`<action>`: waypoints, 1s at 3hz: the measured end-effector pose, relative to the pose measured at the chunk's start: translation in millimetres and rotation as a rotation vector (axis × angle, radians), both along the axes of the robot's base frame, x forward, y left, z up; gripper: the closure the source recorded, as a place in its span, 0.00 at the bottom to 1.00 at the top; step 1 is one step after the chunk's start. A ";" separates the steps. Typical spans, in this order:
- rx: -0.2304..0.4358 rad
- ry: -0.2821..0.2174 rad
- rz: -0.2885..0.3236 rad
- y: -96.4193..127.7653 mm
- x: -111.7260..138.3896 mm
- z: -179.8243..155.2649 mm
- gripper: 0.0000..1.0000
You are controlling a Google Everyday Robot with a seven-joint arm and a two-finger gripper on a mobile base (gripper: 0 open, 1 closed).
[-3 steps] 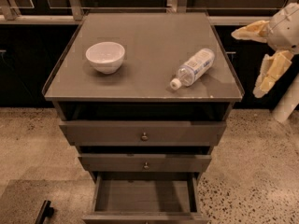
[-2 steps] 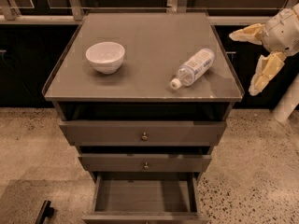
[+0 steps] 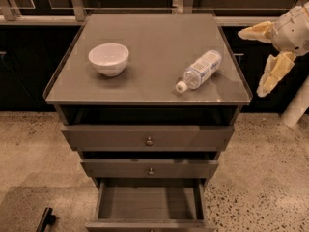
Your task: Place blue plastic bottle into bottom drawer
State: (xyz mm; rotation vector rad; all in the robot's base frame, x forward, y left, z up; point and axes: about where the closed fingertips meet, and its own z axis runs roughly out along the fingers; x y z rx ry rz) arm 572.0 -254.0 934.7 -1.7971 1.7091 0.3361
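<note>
The blue plastic bottle (image 3: 200, 69) lies on its side on the right part of the cabinet top (image 3: 159, 42), its white cap pointing toward the front edge. The bottom drawer (image 3: 149, 204) is pulled out and open, with nothing showing inside. My gripper (image 3: 258, 59) hangs in the air to the right of the cabinet, beyond its right edge and apart from the bottle. Its two pale fingers are spread wide and hold nothing.
A white round bowl (image 3: 109, 58) stands on the left part of the cabinet top. Two upper drawers with small knobs (image 3: 149, 141) are shut. A white post (image 3: 297, 105) stands at the far right. Speckled floor surrounds the cabinet. A dark object (image 3: 46, 220) lies at bottom left.
The gripper has shifted slightly to the left toward the cabinet's right edge. The bottle, bowl and drawers have not moved.
</note>
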 end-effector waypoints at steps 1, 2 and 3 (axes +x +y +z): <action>0.006 0.008 0.014 -3.9 20.6 -10.8 0.00; 0.024 0.037 0.045 -1.6 63.7 -46.0 0.00; 0.046 0.032 0.069 12.9 104.1 -76.8 0.00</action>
